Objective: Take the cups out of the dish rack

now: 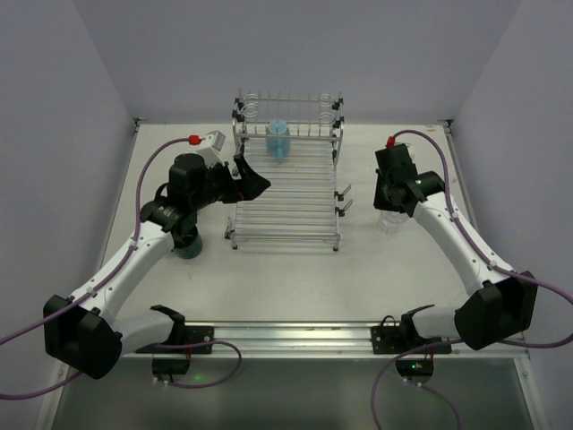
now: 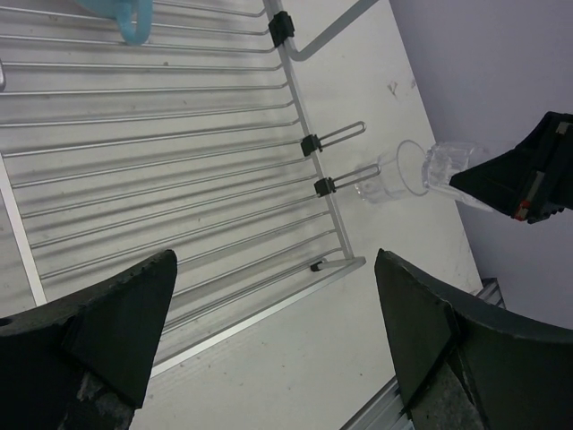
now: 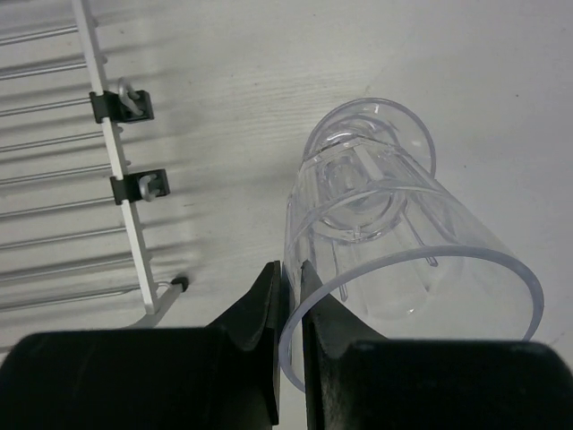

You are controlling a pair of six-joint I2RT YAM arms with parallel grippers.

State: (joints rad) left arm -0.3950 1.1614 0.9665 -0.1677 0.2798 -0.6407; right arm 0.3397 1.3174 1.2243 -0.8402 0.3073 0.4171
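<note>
The chrome wire dish rack [image 1: 286, 202] stands mid-table. A light blue cup [image 1: 278, 139] sits at its back rail; it also shows in the left wrist view [image 2: 131, 20]. My left gripper [image 1: 255, 182] is open and empty over the rack's left side [image 2: 179, 152]; in its own view the left gripper [image 2: 277, 331] spans the rack's front edge. My right gripper [image 3: 291, 287] is shut on the wall of a clear tumbler [image 3: 394, 224], upright just right of the rack [image 1: 391, 219]. A dark teal mug [image 1: 188, 246] stands on the table, partly hidden under my left arm.
The rack's right rail carries two small hook holders [image 3: 125, 106] close to the tumbler. Grey walls enclose the table on three sides. A metal rail [image 1: 286, 333] runs along the near edge between the arm bases.
</note>
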